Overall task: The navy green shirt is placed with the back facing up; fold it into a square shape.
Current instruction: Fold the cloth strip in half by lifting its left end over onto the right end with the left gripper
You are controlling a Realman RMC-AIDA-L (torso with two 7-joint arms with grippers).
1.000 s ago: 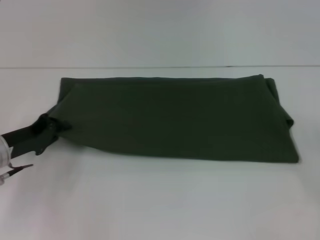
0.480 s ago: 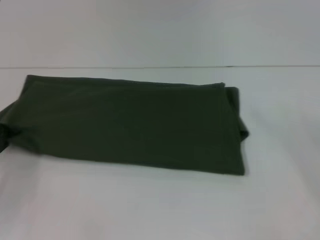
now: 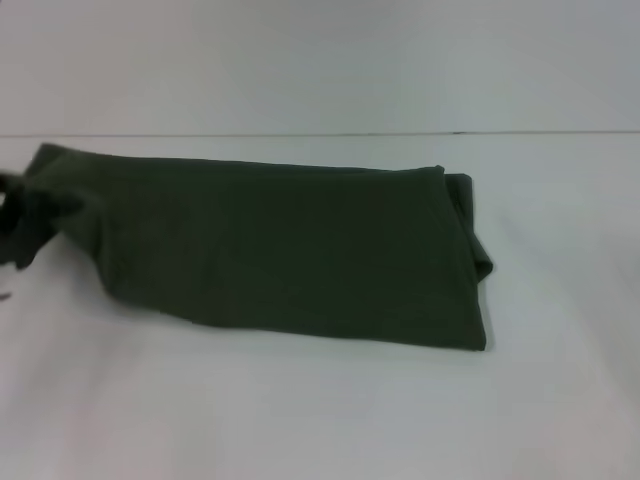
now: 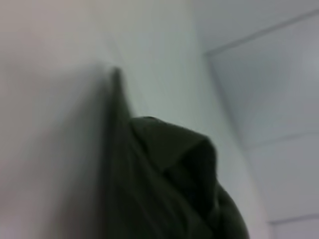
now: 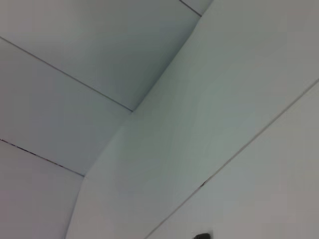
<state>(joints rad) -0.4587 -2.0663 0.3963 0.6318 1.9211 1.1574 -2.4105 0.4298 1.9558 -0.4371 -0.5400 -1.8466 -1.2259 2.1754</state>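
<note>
The navy green shirt (image 3: 290, 250) lies on the white table (image 3: 300, 410) as a long folded band, plain side up, with a small fold bulging at its right end. At the far left of the head view, my left gripper (image 3: 22, 225) shows as a dark blur. It is shut on the shirt's left end, which is raised off the table. In the left wrist view the bunched shirt (image 4: 164, 199) hangs close to the camera. My right gripper is out of view.
The table's far edge (image 3: 320, 134) runs behind the shirt, with a pale wall beyond it. White table surface stretches in front of the shirt and to its right. The right wrist view shows only pale panels.
The shirt slid left across the table with my left gripper. Its left end has now lifted, and its lower left corner has drawn in to the right.
</note>
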